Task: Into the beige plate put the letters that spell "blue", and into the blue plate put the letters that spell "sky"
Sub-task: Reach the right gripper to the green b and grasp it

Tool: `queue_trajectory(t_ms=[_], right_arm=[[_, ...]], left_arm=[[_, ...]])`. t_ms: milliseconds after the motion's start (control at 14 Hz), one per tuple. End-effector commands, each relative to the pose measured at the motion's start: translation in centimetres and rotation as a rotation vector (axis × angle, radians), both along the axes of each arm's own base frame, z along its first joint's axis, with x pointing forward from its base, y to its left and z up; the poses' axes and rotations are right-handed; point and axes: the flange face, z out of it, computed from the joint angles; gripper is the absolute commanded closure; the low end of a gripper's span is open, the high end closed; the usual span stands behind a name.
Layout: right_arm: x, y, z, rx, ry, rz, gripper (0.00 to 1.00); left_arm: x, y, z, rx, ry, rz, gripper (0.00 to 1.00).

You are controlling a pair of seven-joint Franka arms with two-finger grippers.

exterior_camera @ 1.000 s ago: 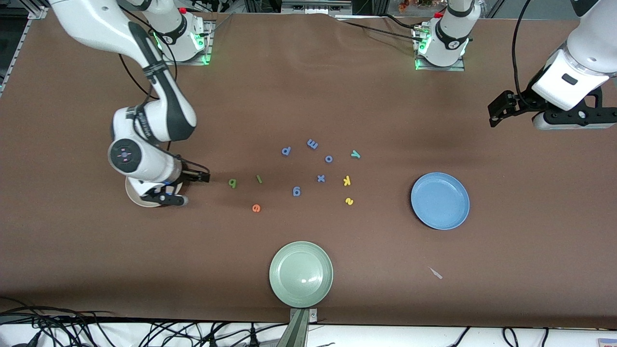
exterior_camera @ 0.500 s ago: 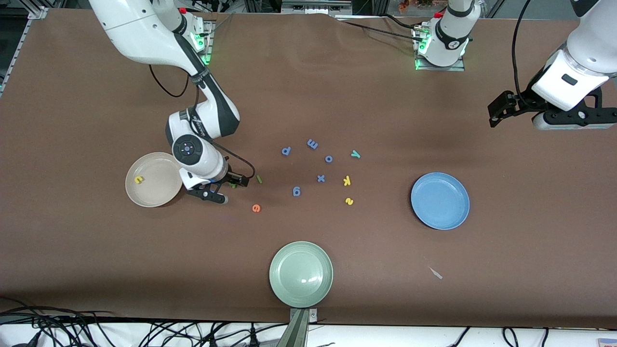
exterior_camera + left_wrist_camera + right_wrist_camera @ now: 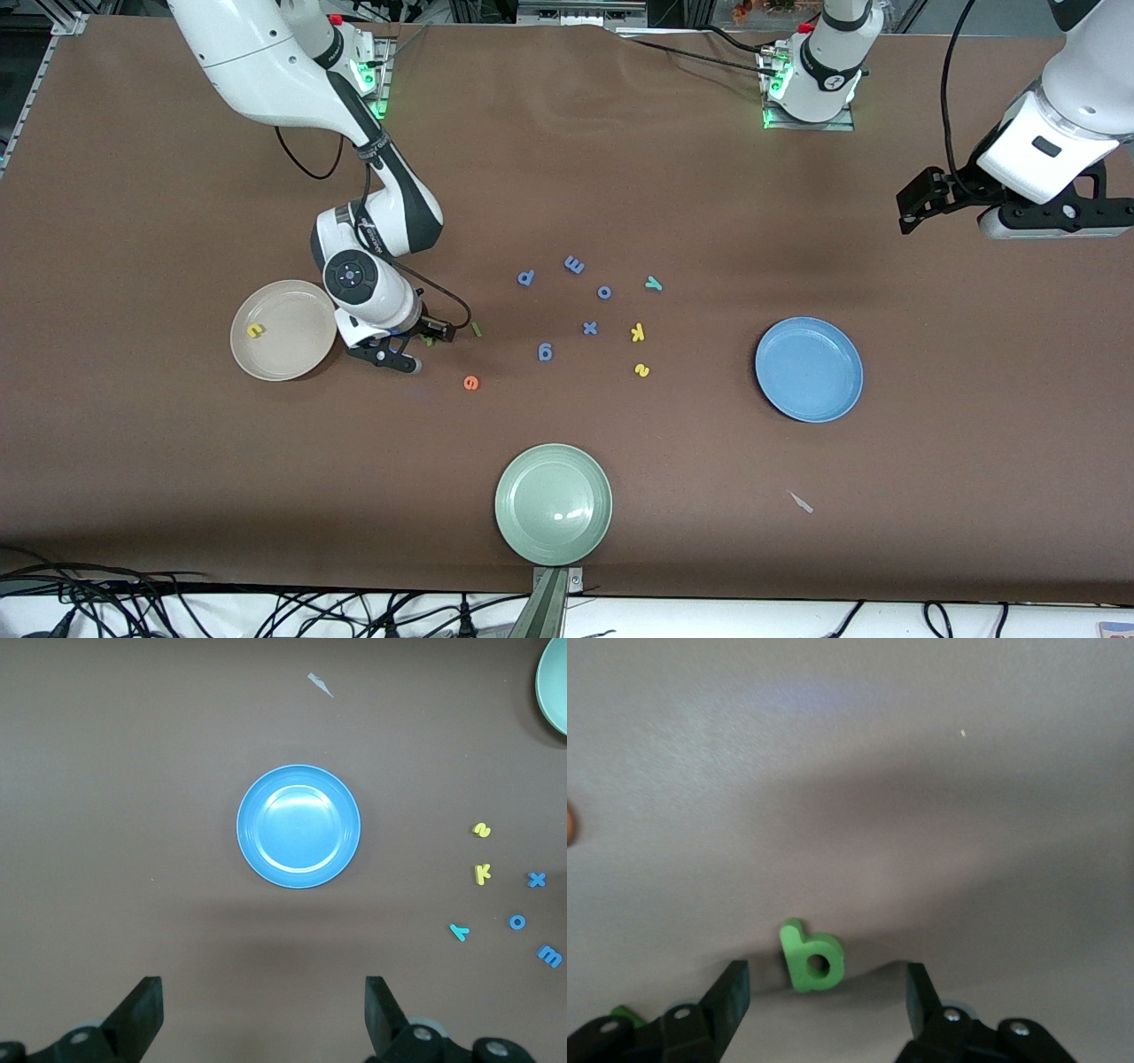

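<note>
The beige plate holds only the u. Beside it, the right gripper sits low over the b, jaws spread either side, nothing pinched. The l, e, y, k and s lie on the table. The blue plate is empty. The left gripper waits above it, jaws spread.

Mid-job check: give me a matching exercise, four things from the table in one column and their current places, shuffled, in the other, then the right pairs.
Things:
1. yellow u
2. green b
3. orange e
4. left gripper

Places:
A. on the table between the right gripper's open fingers
B. in the beige plate
C. waiting open, high over the table, looking down on the blue plate
D. on the table, nearer the front camera than the dark green l

Pairs: 1-B, 2-A, 3-D, 4-C
</note>
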Motion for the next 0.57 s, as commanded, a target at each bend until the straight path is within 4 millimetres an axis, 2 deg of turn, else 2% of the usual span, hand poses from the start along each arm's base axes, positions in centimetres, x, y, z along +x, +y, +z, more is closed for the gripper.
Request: queue_trajectory(t_ms=[0, 71, 143, 357, 500], right_arm=[[-0.3, 0.1, -0.2, 0.009, -0.005, -0.015, 0.63], [-0.3, 0.1, -0.2, 0.009, -0.004, -0.013, 0.84], [-0.2, 0.1, -0.1, 0.008, -0.004, -0.010, 0.94], [0.1, 0.2, 0.3, 0.013, -0.014, -0.010, 0.98], [0.9, -0.1, 1.4, 0.018, -0.027, -0.007, 1.00]], left_arm=[[0.4, -0.1, 0.5, -0.006, -0.009, -0.014, 0.00], [0.4, -0.1, 0.5, -0.005, -0.011, -0.014, 0.00], [0.4, 0.0, 0.5, -0.005, -0.011, -0.012, 0.00], [0.4, 0.0, 0.5, -0.005, -0.011, -0.012, 0.00], [0.4, -0.1, 0.5, -0.005, -0.009, -0.014, 0.00]])
